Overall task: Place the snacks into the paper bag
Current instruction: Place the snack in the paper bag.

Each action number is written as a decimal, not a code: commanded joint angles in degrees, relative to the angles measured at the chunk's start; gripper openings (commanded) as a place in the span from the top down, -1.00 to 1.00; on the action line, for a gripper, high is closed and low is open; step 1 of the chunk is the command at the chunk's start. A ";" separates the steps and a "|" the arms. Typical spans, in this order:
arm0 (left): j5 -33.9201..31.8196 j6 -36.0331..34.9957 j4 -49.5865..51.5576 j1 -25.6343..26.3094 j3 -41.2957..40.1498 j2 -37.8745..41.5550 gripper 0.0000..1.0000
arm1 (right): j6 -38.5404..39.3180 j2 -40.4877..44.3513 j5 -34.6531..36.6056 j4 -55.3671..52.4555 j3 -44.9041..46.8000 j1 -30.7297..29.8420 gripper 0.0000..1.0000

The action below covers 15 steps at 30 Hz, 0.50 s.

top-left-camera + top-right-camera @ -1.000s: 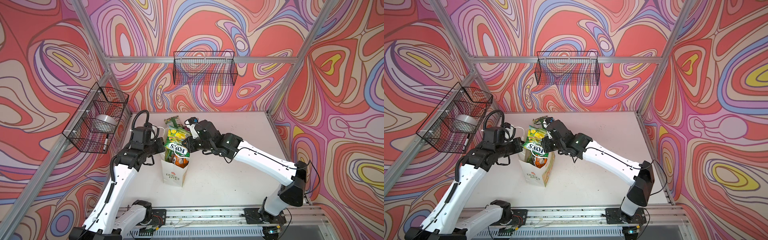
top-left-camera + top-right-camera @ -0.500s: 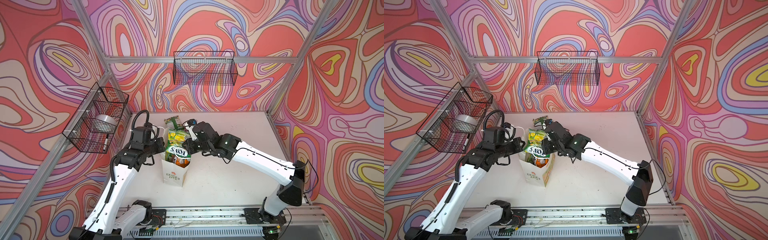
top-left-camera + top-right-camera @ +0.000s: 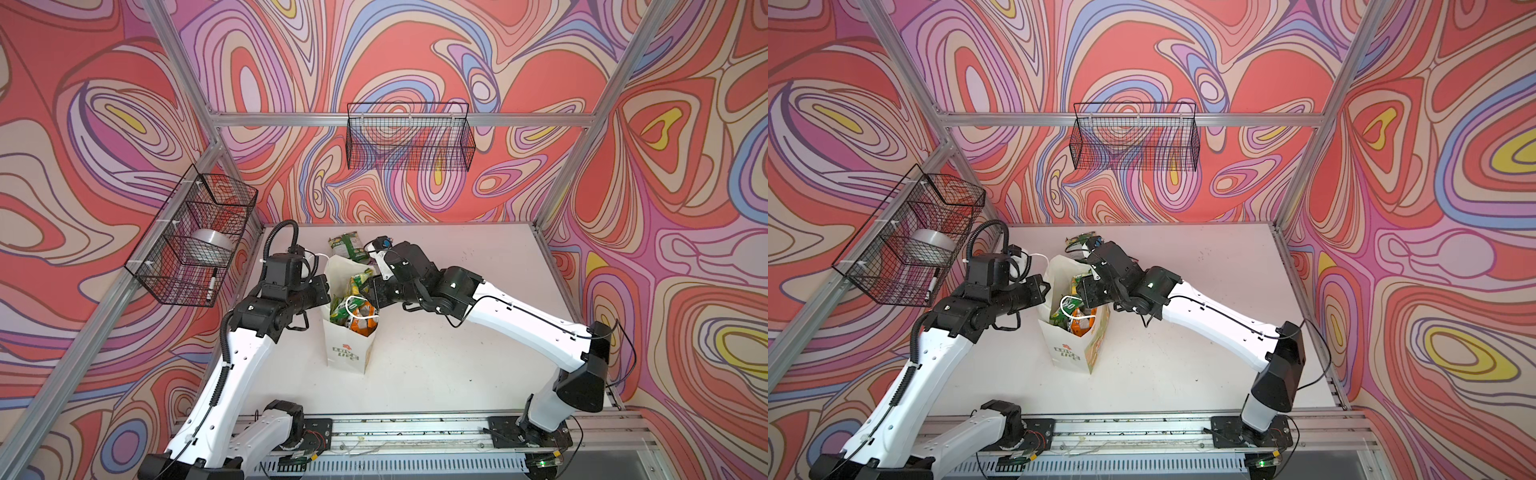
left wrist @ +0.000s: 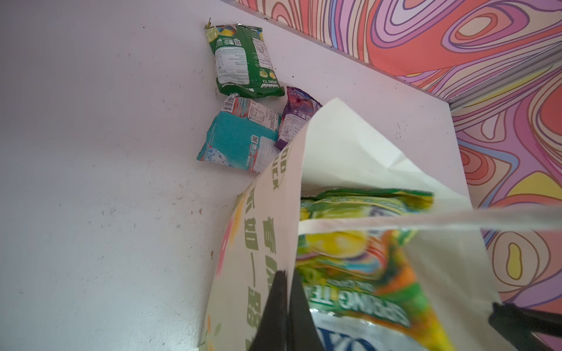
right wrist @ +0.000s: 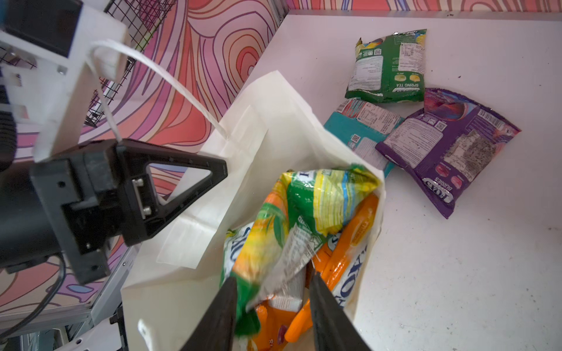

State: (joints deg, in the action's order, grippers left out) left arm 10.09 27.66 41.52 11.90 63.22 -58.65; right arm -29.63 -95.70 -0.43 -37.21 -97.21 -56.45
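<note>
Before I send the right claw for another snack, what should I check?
1. Right claw open: ok, though the yellow-green pouch looks to touch one finger.
2. Yellow-green pouch within the mouth of the bag: ok, atop an orange pouch.
3. Left claw shut on the bag's wall: ok.
4. Bag upright: ok.
5. All snacks packed: not ok; green pouch, teal pouch and purple pouch lie on the table beyond the bag.
6. Handle clear of the left arm: cannot tell; it loops close to the wrist camera mount.
</note>
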 commanded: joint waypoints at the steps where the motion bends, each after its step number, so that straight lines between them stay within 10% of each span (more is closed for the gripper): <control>1: 0.85 0.45 1.25 -0.23 -0.90 -0.54 1.00 | 1.60 -0.81 0.58 -1.24 -2.25 -0.68 0.13; 15: 0.90 0.33 1.33 -0.23 -0.90 -0.67 1.00 | 4.70 2.07 12.53 -7.55 -8.95 -0.95 -0.79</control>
State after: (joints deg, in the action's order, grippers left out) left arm 10.07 27.66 41.50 11.90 63.20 -58.94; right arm -24.82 -95.22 6.17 -41.12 -105.10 -57.10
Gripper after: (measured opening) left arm 0.048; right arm 0.862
